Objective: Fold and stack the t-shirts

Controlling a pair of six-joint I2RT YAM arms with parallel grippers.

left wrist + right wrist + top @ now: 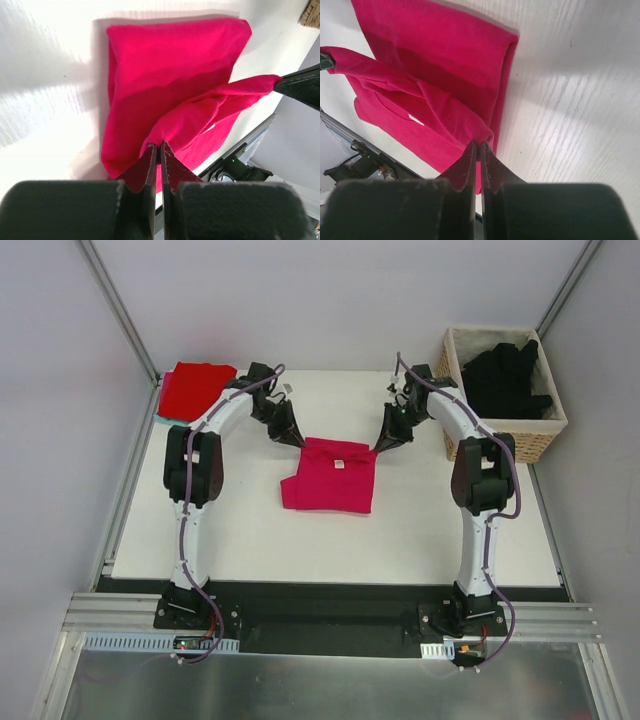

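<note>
Top external view: magenta t-shirt [330, 482] lies centrally, left gripper [297, 442] and right gripper [379, 447] each clamped on its 12 o'clock edge; I'd carry both corners level toward 12 o'clock, keeping the cloth taut between them

White links, black joints and purple cables [183, 550] form each arm [192, 502]. The left gripper [159, 145] and right gripper [479, 144] are black and tapered.

centre: t-shirt [328, 480] | far left: second t-shirt [195, 390] | far right: basket [515, 443] holding more t-shirts [505, 375]
</note>
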